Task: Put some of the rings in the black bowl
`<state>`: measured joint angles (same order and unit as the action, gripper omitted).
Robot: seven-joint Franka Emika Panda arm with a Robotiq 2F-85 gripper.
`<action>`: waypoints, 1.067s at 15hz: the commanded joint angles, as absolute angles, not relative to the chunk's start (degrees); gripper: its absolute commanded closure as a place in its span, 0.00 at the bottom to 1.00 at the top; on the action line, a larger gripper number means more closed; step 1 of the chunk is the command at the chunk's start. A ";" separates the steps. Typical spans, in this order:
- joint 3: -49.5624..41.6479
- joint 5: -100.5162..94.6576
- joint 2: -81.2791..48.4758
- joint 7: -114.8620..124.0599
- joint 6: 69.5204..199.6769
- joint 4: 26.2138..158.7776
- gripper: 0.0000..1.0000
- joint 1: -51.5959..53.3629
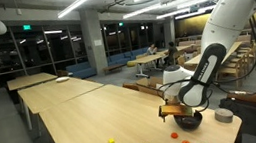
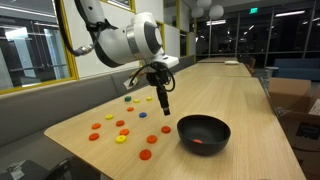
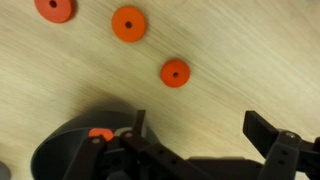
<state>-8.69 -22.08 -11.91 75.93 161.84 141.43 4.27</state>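
Gripper (image 2: 164, 106) held jaws apart (empty) at left rim of glossy black bowl (image 2: 188, 135). Flat round rings (image 2: 146, 155) scattered left on woodgrain table (image 2: 250, 100).

Bare table (image 2: 215, 85) lies open beyond the black bowl (image 2: 216, 130), while scattered rings (image 2: 121, 139) crowd its other side

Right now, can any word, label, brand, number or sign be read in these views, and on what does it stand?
None legible.
Green lit sign, high up in an exterior view: too small to read.
The black bowl and rings: no markings visible.
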 commanded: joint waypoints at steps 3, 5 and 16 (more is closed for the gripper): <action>12.96 0.07 -17.33 51.64 168.22 140.89 0.00 -11.63; 21.40 6.72 -19.62 42.94 164.30 138.53 0.00 -20.29; -0.72 15.92 -19.32 32.55 147.56 132.13 0.00 -6.11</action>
